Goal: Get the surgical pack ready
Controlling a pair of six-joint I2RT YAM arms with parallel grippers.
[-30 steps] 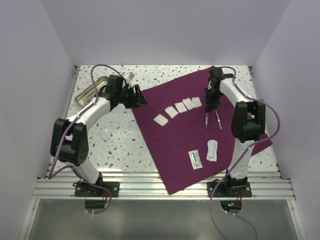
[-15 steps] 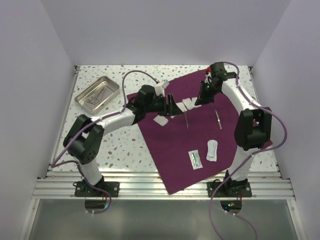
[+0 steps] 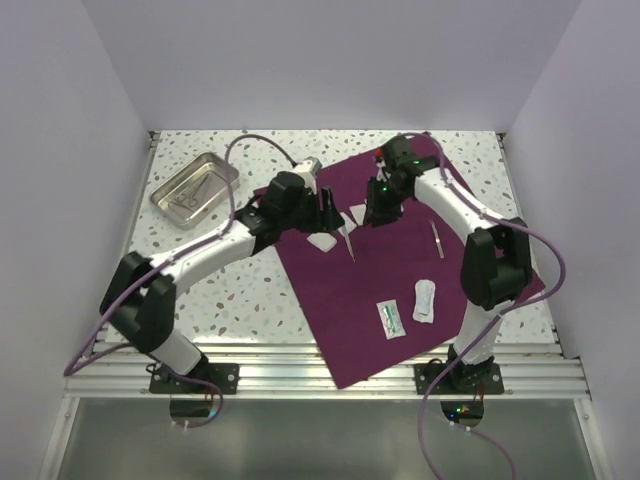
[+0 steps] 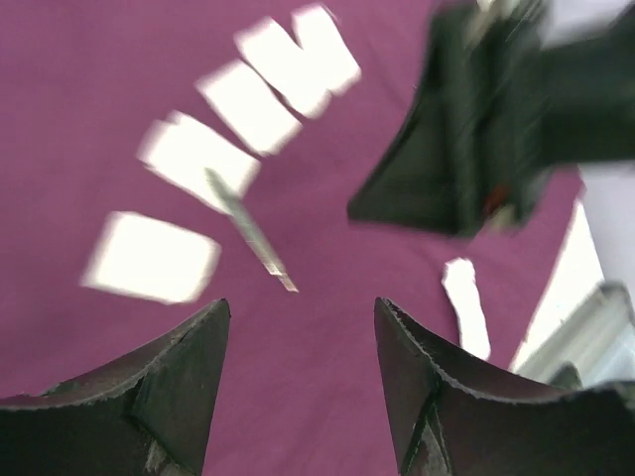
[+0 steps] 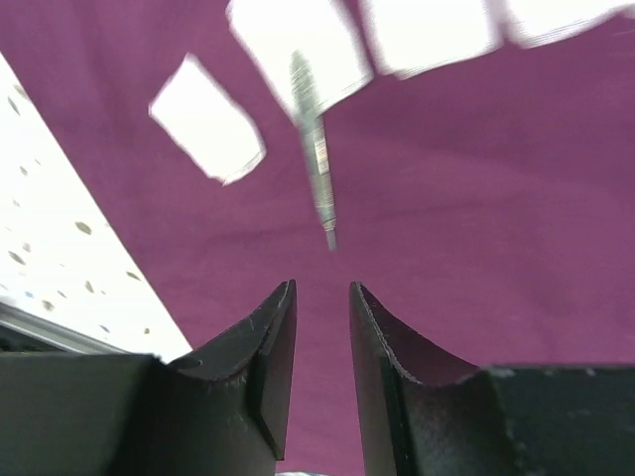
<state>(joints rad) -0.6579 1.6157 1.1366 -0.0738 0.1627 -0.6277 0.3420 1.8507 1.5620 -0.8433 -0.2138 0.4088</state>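
Note:
The surgical pack (image 3: 470,215) lies spread open as a wide purple cloth on the speckled table. A row of white gauze squares (image 3: 322,242) sits on its far left part, and a thin metal instrument (image 3: 347,241) lies across them. My left gripper (image 3: 335,212) hovers open and empty over the cloth (image 4: 99,79), just short of the instrument (image 4: 248,230) and the gauze (image 4: 151,258). My right gripper (image 3: 375,210) hangs close beside it, its jaws a narrow way apart with nothing between them. The right wrist view shows the instrument (image 5: 316,174) ahead of that gripper (image 5: 322,286).
A second metal instrument (image 3: 436,238) lies on the cloth's right part. Two white packets (image 3: 425,300) (image 3: 390,318) rest near its front. A steel tray (image 3: 160,195) holding tools stands at the back left. The two grippers are only a hand's width apart.
My left arm has moved a little further over the cloth. The right gripper moved left and opened. One instrument now lies further left, on the gauze squares.

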